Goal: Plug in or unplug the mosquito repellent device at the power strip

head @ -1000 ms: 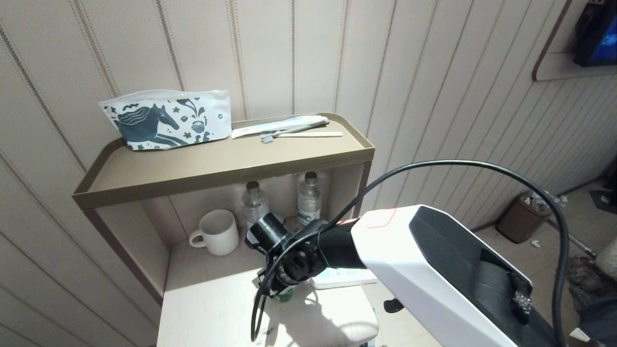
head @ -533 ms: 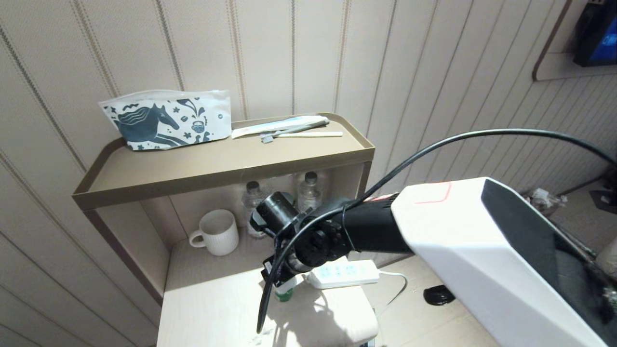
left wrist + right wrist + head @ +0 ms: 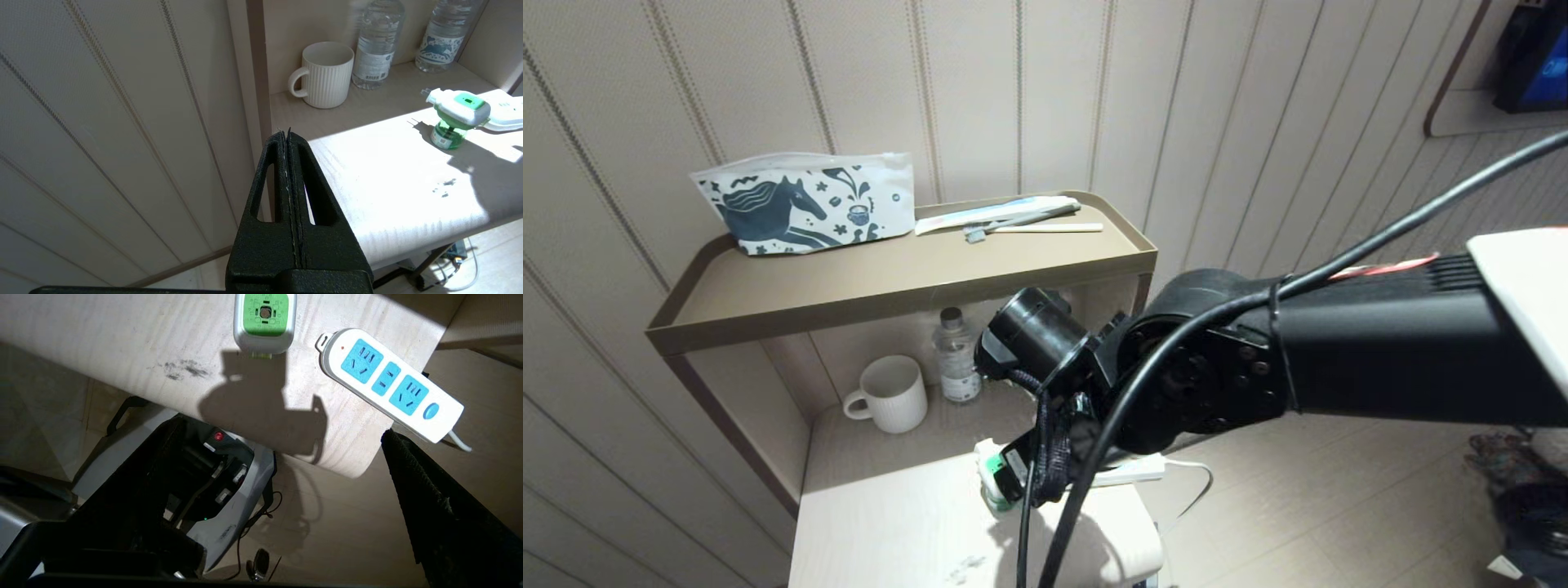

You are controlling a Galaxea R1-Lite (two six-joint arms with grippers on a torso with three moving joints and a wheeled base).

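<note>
The mosquito repellent device [image 3: 264,318], white and green head over a green bottle, stands upright on the light table, unplugged. It also shows as the device [image 3: 457,114] and the device [image 3: 990,478]. The white power strip [image 3: 390,384] with blue sockets lies just beside it, apart from it, near the table's right edge. All its sockets are free. My right gripper [image 3: 282,428] hangs open above the table's front edge, short of the device, with nothing between its fingers. My left gripper [image 3: 288,134] is shut and empty, low at the table's left front.
A white mug [image 3: 890,394] and a water bottle [image 3: 954,367] stand at the back under the brown shelf [image 3: 898,290]. A printed pouch [image 3: 805,200] and a toothbrush [image 3: 1029,224] lie on top. The wall runs along the left. The strip's cord [image 3: 1196,478] drops off the right edge.
My right arm has lifted up and away from the device, and its jaws have spread a little wider. The device has stayed standing on the table. The left arm has not moved.
</note>
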